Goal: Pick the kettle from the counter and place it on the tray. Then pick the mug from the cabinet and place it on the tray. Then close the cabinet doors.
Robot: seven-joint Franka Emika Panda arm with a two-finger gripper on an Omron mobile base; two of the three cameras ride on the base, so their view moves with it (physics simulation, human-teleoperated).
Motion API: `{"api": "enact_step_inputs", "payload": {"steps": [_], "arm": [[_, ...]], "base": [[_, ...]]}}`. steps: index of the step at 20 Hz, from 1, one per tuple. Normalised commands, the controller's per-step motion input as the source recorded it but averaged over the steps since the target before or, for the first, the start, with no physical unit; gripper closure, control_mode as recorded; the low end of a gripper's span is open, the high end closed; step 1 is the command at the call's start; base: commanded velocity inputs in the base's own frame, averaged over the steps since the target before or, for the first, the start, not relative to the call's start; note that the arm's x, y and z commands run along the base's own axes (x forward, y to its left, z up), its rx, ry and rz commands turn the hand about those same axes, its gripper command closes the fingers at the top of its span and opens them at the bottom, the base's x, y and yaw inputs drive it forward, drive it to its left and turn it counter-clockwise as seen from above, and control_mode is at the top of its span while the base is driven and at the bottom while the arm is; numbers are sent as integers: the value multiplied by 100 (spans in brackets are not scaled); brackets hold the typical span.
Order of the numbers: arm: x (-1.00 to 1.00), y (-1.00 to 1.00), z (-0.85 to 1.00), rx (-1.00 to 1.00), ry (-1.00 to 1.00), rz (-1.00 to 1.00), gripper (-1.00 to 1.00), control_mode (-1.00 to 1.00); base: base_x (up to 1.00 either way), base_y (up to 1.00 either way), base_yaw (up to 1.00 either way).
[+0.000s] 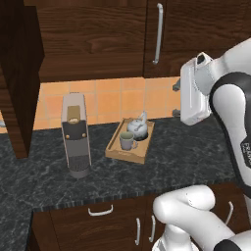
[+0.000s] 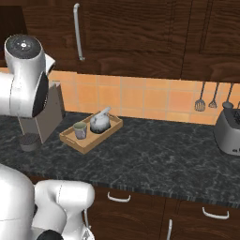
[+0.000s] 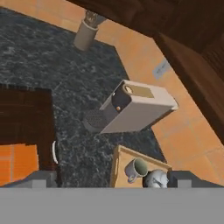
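A: Entry. Where do the task's things stand?

B: The kettle (image 1: pixel 138 127) and the mug (image 1: pixel 127 141) both sit inside the tray (image 1: pixel 118 152), mug just in front of the kettle as you see it from the left base view. The tray rests on the dark stone surface (image 1: pixel 186 157), near a beige coffee machine (image 1: pixel 75 136). So you can judge both placing steps as done.

A: And the gripper?

B: The gripper (image 3: pixel 111 180) stands fully open with nothing in it. In the hand view its two tips flank the tray's near end from well above; it touches nothing.

A: Then which step is in hand?

B: By my reading, the closing of the cabinet doors. In the left base view a dark wooden panel (image 1: pixel 19 78) juts forward at the left edge, edge-on to the camera; I take it for an open door. The door with the silver bar handle (image 1: pixel 158 33) above the tray looks flush already. I cannot tell whether a second door stands open.

A: What does the next move call for?

B: You need to carry the hand up and left, get behind the outer face of the open panel, and push it round toward the cabinet front. Keep clear of the coffee machine below.
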Motion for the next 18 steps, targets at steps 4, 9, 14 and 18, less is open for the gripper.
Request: {"api": "enact_step_inputs", "payload": {"steps": [4, 9, 14, 18], "arm": [[-57, 33, 0, -39, 0, 25, -100, -100], [-35, 22, 1, -34, 0, 12, -100, -100], [-24, 12, 11, -24, 0, 2, -100, -100], [-41, 8, 4, -16, 0, 4, -100, -100]], "base": [[0, 0, 0], [0, 0, 0], [0, 0, 0], [0, 0, 0]]}}
